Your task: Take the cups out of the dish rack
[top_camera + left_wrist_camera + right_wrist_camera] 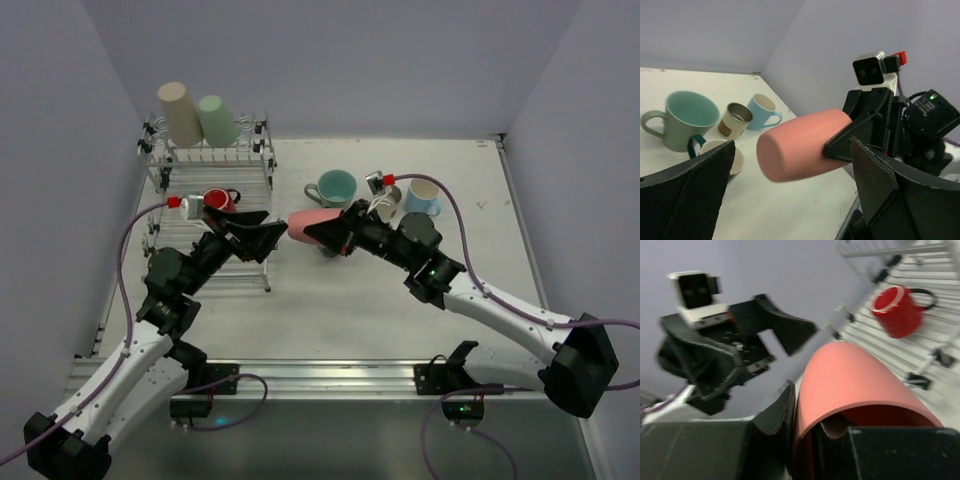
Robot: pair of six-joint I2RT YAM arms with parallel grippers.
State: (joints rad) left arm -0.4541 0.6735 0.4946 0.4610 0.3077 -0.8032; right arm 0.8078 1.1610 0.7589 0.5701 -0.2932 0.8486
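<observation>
A pink cup point(312, 226) hangs on its side in the air between the two arms. My right gripper point(340, 232) is shut on it, with one finger inside the rim and one outside point(807, 425). My left gripper point(268, 236) is open; its fingers point toward the cup's base without touching it point(793, 150). The chrome dish rack point(215, 165) at the back left carries a red mug point(219, 201) on its lower bars. A beige cup point(180, 112) and a mint green cup point(216, 120) sit upturned on its raised tier.
On the table behind the right arm stand a green mug point(333, 188), a light blue mug point(422, 197) and a small grey-brown cup point(735, 120). A cream-lined cup with a dark handle point(715, 150) sits below the pink cup. Walls close in on three sides.
</observation>
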